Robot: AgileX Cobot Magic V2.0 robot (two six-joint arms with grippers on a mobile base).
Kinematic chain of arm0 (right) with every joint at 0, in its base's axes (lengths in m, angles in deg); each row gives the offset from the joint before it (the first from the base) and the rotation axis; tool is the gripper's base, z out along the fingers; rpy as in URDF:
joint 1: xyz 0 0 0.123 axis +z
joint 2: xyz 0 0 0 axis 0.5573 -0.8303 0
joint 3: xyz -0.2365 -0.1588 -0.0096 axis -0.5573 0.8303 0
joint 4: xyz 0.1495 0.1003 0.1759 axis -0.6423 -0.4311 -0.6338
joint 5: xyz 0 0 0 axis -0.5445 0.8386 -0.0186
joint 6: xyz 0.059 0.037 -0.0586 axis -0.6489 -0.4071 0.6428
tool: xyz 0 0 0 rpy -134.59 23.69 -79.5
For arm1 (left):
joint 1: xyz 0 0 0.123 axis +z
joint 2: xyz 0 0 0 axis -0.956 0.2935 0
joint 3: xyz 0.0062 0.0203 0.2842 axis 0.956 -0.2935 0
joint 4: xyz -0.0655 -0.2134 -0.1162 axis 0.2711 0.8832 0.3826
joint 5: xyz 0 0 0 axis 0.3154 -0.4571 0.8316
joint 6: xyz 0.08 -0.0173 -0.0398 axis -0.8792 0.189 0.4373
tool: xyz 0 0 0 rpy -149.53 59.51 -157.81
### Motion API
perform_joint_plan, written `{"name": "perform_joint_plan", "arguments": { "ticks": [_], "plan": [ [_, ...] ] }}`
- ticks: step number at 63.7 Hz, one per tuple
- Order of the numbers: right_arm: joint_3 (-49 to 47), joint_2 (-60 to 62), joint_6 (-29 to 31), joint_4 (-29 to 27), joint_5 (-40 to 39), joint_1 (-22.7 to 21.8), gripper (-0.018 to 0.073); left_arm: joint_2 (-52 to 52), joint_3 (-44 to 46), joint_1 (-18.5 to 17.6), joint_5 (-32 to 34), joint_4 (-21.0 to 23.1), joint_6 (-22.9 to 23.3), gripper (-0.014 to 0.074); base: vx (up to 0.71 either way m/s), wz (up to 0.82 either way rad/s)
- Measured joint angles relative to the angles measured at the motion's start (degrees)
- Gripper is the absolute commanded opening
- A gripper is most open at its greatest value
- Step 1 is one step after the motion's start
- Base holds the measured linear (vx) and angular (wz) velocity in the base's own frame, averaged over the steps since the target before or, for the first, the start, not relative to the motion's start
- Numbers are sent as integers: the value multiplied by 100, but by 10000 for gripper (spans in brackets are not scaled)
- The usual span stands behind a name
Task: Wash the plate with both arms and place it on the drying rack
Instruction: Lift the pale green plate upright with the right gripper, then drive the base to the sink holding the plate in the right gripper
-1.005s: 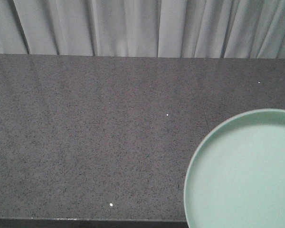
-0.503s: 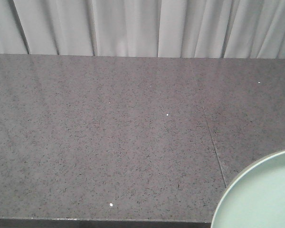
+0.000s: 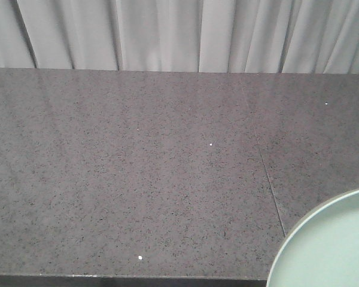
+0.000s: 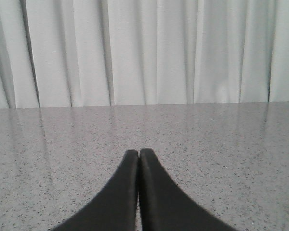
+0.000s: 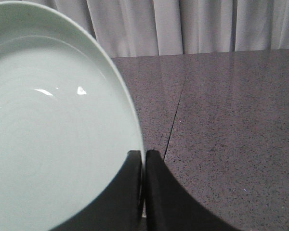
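The pale mint-green plate (image 3: 335, 245) shows at the bottom right corner of the front view, cut off by the frame. In the right wrist view the plate (image 5: 53, 134) fills the left side, held on edge. My right gripper (image 5: 144, 154) is shut on the plate's rim, one black finger on each side of it. My left gripper (image 4: 138, 152) is shut and empty, its fingers touching, low over the counter. Neither arm shows in the front view. The drying rack is out of view.
A dark speckled stone counter (image 3: 137, 179) spans the front view, with a thin seam (image 3: 269, 179) running across its right part. Grey-white curtains (image 3: 167, 36) hang behind its far edge. The counter's front edge (image 3: 125, 278) runs along the bottom.
The plate has moved down and to the right in the front view, from covering much of the lower right to only the corner. It has barely moved in the last half second.
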State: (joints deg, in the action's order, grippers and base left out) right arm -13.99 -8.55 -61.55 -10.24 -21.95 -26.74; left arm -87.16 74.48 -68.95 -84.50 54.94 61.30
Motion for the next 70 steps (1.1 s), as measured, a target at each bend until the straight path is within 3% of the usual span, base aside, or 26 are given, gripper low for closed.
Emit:
{"name": "perform_joint_plan", "arguments": {
  "ticks": [40, 70],
  "plan": [
    [0, 0, 0, 0, 0, 0, -2, 0, 0, 0, 0, 0, 0, -6, -1, 2],
    [0, 0, 0, 0, 0, 0, -2, 0, 0, 0, 0, 0, 0, -6, -9, 28]
  ]
}}
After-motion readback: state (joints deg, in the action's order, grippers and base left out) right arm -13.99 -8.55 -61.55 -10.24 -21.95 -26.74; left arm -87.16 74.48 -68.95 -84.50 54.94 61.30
